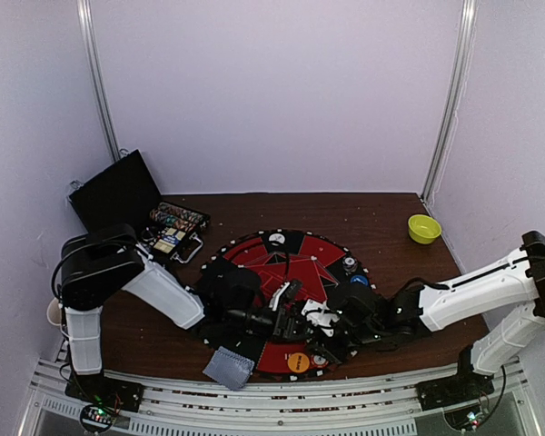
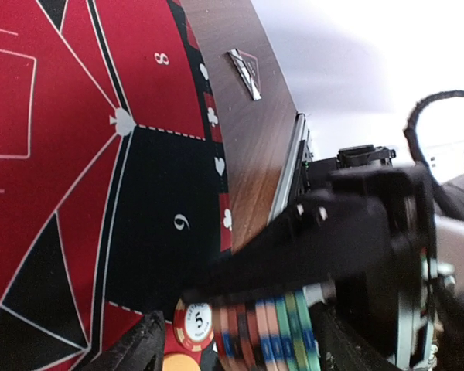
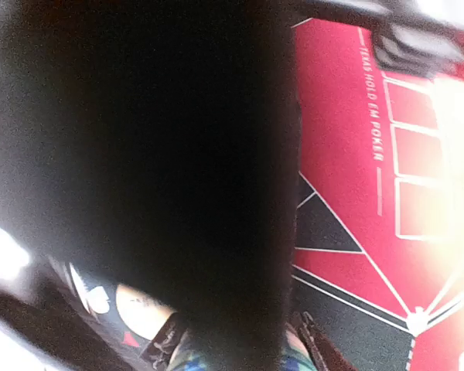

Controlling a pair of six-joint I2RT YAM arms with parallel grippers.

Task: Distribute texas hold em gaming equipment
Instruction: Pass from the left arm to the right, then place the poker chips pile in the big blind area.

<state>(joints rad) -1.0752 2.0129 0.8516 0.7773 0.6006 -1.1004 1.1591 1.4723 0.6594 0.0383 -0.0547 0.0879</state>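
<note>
Chips [image 2: 267, 336] lie stacked sideways, axis level, seemingly pinched by right gripper [image 1: 322, 322]; left gripper's [image 1: 286, 304] state unclear.

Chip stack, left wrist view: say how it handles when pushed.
The chip stack shows many separate striped rims side by side, so a push across it probably scatters it. The rims look hard and smooth: likely rigid, but slippery in a pinch.

Overhead rear view; both wrist views close over red mat [image 1: 320, 252]
</note>
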